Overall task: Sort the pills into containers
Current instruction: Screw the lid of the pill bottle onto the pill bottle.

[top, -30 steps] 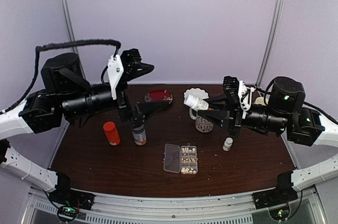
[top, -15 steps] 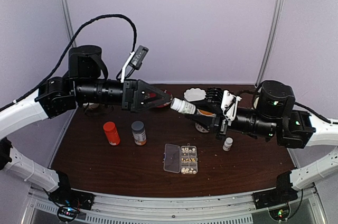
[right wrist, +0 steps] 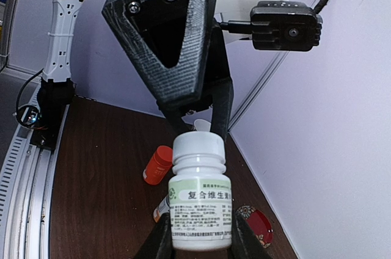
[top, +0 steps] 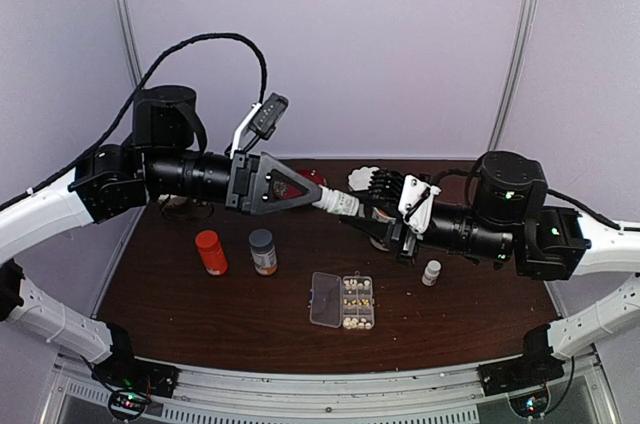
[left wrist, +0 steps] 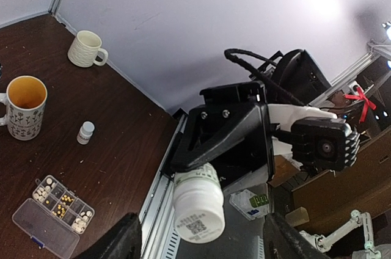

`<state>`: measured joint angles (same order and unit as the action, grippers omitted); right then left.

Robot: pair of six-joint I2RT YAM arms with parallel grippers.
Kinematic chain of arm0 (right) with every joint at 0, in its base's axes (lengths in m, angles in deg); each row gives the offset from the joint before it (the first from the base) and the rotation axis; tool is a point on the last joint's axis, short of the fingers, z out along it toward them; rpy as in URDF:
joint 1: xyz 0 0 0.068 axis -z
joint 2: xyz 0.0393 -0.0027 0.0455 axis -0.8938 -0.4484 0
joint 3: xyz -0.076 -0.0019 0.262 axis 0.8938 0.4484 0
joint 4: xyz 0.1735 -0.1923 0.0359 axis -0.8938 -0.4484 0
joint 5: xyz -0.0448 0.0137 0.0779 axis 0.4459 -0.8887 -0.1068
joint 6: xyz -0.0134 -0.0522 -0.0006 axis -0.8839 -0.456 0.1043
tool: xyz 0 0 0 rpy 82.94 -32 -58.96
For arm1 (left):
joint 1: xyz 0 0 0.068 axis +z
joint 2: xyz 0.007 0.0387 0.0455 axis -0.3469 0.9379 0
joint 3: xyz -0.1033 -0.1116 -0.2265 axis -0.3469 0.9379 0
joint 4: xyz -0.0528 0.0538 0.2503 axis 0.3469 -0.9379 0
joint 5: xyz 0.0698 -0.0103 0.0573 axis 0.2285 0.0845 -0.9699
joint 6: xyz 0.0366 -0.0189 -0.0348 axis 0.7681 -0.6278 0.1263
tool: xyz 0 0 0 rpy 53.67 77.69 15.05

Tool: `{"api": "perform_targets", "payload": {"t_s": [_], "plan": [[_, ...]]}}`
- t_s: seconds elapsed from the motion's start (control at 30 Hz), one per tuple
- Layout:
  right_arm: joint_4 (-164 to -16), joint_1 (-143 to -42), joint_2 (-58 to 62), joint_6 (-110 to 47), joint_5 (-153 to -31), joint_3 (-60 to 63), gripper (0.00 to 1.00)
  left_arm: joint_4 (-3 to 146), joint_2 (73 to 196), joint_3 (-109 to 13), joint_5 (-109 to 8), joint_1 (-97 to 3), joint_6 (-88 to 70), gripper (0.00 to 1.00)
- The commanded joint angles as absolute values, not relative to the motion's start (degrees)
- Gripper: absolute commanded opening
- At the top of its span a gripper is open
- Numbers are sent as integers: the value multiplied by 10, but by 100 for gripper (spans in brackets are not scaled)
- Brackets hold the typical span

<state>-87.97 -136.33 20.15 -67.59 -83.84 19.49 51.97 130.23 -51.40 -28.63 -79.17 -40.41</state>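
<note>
Right hand (top: 366,211) is clenched on the body of a white bottle (top: 342,204), holding it level in the air over the back of the desk (top: 200,314) with the cap end toward the left hand (top: 318,197). From above, the left hand's tip reaches that cap end, but the overhead view does not show whether it touches. The left wrist view does: the left fingers (left wrist: 125,240) are released, one on each side of the bottle with a clear gap on both sides. The right wrist view shows the bottle's green-and-white label with printed characters, and the right fingers (right wrist: 160,237) pressed against both flanks of the bottle. The clear pill box (top: 341,301) lies on the front middle of the desk, well apart from both hands, its lid (top: 325,302) folded open to the left. The pills (top: 352,290) show as pale specks in several cells (top: 357,306). The box appears from above and, small, in the left wrist view. An orange bottle (top: 210,252) and a grey-capped bottle (top: 262,251) stand side by side left of the box, and a small white bottle (top: 431,272) stands to its right. The left wrist view also shows a cream mug (left wrist: 87,48) and a patterned mug (left wrist: 24,107), which the right arm mostly covers from above.
</note>
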Motion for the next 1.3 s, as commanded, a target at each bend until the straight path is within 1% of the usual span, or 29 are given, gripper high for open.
{"api": "perform_targets", "payload": {"t_s": [0.0,0.07,0.2,0.33,0.47,0.7,0.73,0.83,1.03,1.2,1.27], "plan": [[-876,-1367,195,-681,-820,175,0,543,1301,-527,-267,-791,-411,69],[-877,-1367,193,-681,-818,174,0,537,1301,-528,-269,-792,-409,68],[-881,-1368,189,-677,-818,171,0,530,1304,-528,-273,-791,-409,70],[-886,-1367,184,-676,-814,167,0,521,1309,-531,-276,-791,-407,67],[-890,-1367,178,-676,-810,162,0,518,1312,-533,-270,-791,-408,62],[-912,-1368,172,-673,-807,156,0,508,1315,-538,-276,-792,-404,46],[-913,-1368,172,-672,-808,156,0,508,1314,-538,-277,-791,-404,46],[-914,-1367,173,-670,-807,156,0,505,1312,-538,-281,-791,-402,53],[-919,-1368,177,-668,-808,158,0,497,1308,-539,-293,-791,-396,52],[-923,-1368,174,-666,-809,157,0,496,1308,-537,-289,-791,-394,39],[-923,-1367,172,-665,-808,155,0,495,1308,-536,-287,-792,-394,37]]}}
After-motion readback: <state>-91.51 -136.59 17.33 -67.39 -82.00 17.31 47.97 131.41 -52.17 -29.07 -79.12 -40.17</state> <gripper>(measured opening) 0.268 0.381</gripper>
